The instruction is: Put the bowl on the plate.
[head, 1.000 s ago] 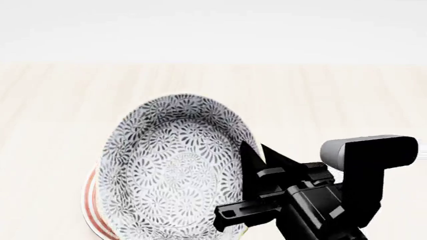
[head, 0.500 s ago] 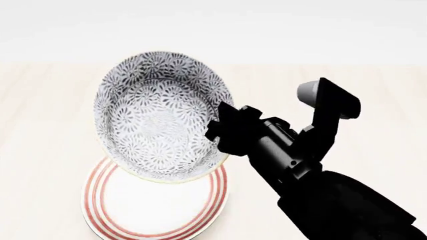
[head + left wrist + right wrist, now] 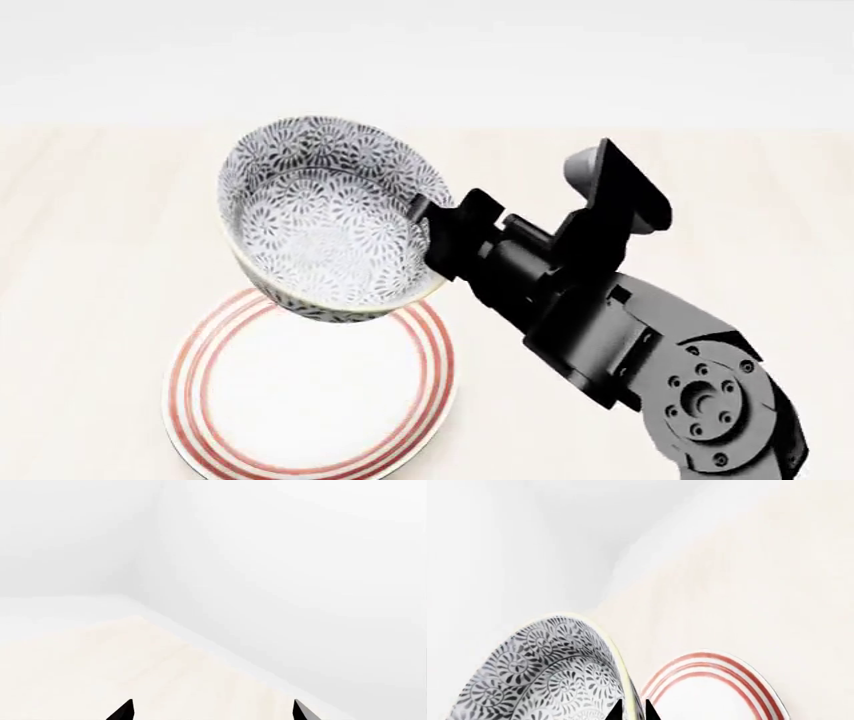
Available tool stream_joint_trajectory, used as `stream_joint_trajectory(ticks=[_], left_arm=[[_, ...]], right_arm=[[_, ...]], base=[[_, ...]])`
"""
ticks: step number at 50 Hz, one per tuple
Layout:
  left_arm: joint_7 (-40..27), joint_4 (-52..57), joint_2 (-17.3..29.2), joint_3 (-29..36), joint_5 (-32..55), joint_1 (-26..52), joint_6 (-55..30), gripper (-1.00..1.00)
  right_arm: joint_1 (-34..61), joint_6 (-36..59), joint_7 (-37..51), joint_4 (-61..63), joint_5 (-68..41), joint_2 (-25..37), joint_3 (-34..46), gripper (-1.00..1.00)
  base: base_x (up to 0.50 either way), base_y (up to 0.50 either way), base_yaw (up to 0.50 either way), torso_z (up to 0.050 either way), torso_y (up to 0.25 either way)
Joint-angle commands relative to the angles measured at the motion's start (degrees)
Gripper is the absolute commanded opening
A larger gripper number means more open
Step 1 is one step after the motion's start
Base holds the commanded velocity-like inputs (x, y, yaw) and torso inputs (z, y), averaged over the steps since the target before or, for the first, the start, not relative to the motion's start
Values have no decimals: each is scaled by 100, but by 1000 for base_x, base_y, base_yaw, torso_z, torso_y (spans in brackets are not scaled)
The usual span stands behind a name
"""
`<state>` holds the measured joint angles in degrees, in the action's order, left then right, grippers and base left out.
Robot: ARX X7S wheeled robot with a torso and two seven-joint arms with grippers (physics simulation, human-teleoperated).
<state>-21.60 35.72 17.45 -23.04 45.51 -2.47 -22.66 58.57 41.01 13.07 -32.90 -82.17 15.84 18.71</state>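
Bowl [image 3: 327, 225] hangs tilted above the plate [image 3: 310, 400], its rim pinched by the right gripper [image 3: 434, 235].

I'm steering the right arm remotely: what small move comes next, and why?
Probably level the bowl and ease it down toward the plate's centre. The right gripper pinches its rim, holding it tilted and raised over the far edge of the plate.

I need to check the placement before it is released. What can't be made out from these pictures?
- Head view: the plate is cut off by the bottom edge, its far rim hidden behind the bowl.
- Head view: the right end effector fingertips, hidden by the bowl's rim.
- Left wrist view: left end effector, only two tips show.
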Motion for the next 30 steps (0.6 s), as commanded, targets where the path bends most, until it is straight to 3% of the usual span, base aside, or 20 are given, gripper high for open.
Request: stream_joint_trajectory(ticks=[1, 17, 23, 30], left_arm=[[11, -3, -15, 6, 31, -70, 47, 100], [-40, 40, -5, -47, 131, -170, 68, 100], [-82, 104, 21, -110, 230, -207, 56, 100], [-127, 135, 46, -143, 296, -213, 45, 100]], right_arm=[[591, 42, -228, -1044, 478, -254, 494, -100], [1027, -442, -1447, -2727, 1039, -798, 940, -100], [1409, -733, -2344, -4087, 1261, -1201, 1098, -100], [1306, -764, -2457, -4204, 1561, -1317, 961, -100]], base=[[0, 0, 0, 0, 0], [0, 0, 0, 0, 1], [0, 0, 0, 0, 0], [0, 0, 0, 0, 0]])
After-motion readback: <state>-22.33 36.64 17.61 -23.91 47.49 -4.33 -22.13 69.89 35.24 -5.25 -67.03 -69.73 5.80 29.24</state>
